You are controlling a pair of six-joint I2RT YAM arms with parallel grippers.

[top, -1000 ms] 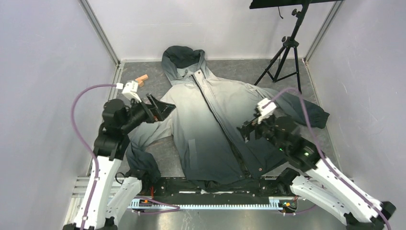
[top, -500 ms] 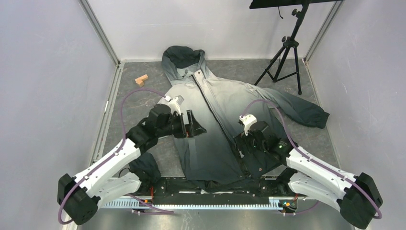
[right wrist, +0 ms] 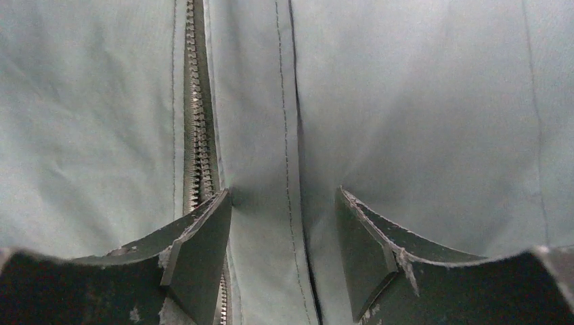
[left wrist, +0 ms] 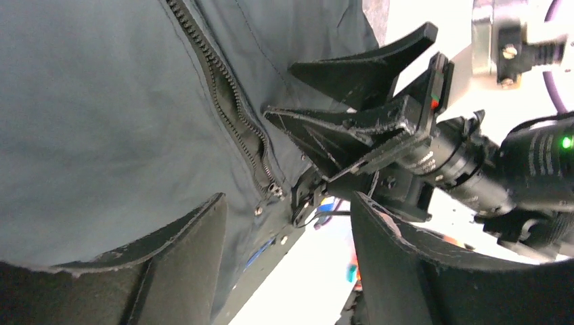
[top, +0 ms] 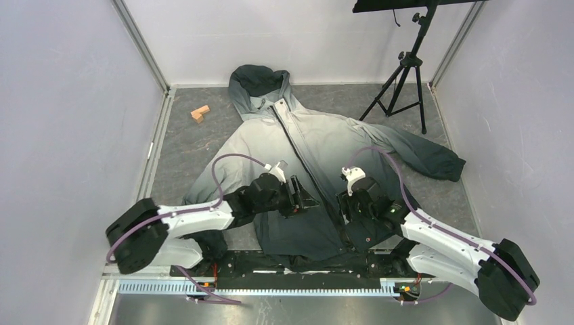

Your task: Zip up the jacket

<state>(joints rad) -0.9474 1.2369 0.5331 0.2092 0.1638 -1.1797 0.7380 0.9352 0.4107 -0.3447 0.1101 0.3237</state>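
Observation:
The jacket (top: 267, 152) lies flat on the table, hood at the far end, its dark zipper (top: 298, 145) running down the centre. Both grippers hover low over the charcoal hem end. My left gripper (top: 306, 198) reaches in from the left, open, with nothing between its fingers (left wrist: 183, 250). In the left wrist view the zipper (left wrist: 227, 101) gapes slightly above its slider (left wrist: 274, 191), and the right gripper's fingers (left wrist: 352, 128) sit just beside it. My right gripper (right wrist: 283, 196) is open and just above the fabric, straddling the stitched strip right of the zipper teeth (right wrist: 196, 122).
A small wooden block (top: 199, 113) lies at the far left of the table. A black tripod (top: 405, 74) stands at the far right. Grey walls close in both sides, and a metal rail (top: 291, 290) runs along the near edge.
The left arm moved in from the left chest to the jacket's lower centre. The right arm dropped to just above the fabric by the zipper. Both sets of jaws have narrowed a little.

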